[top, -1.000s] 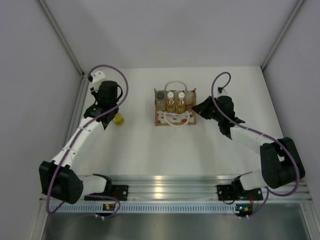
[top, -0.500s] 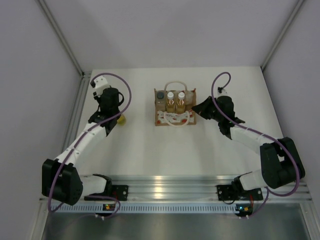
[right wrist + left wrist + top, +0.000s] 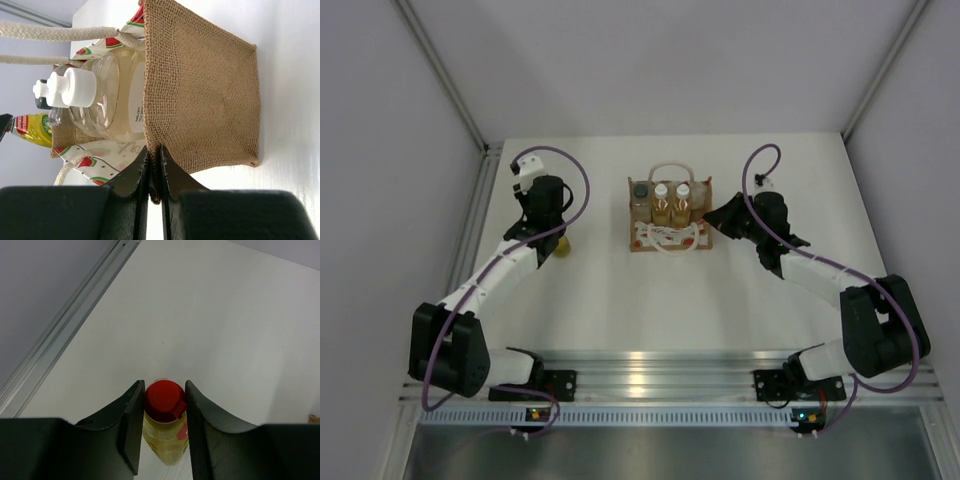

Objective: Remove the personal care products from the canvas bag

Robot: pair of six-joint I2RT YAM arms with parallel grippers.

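Note:
The canvas bag (image 3: 668,234) stands mid-table with its white handles up. In it I see a dark-capped bottle (image 3: 640,190), two amber bottles with white caps (image 3: 661,205) (image 3: 682,205) and a clear bottle (image 3: 699,203). The yellow bottle with the red top (image 3: 561,243) stands on the table left of the bag. My left gripper (image 3: 552,230) is shut on its red top (image 3: 161,399), fingers touching both sides. My right gripper (image 3: 716,222) is shut on the bag's right side wall (image 3: 210,100), next to the clear bottle (image 3: 105,100).
The white table (image 3: 620,290) is walled by grey panels on the left, back and right. An aluminium rail (image 3: 65,325) runs along its left edge, close to the left gripper. The arm bases sit on a metal rail (image 3: 650,375) at the near edge.
My left wrist has swung right and slightly toward the near edge above the yellow bottle, which shifted only a little. The right arm and the bag have not moved.

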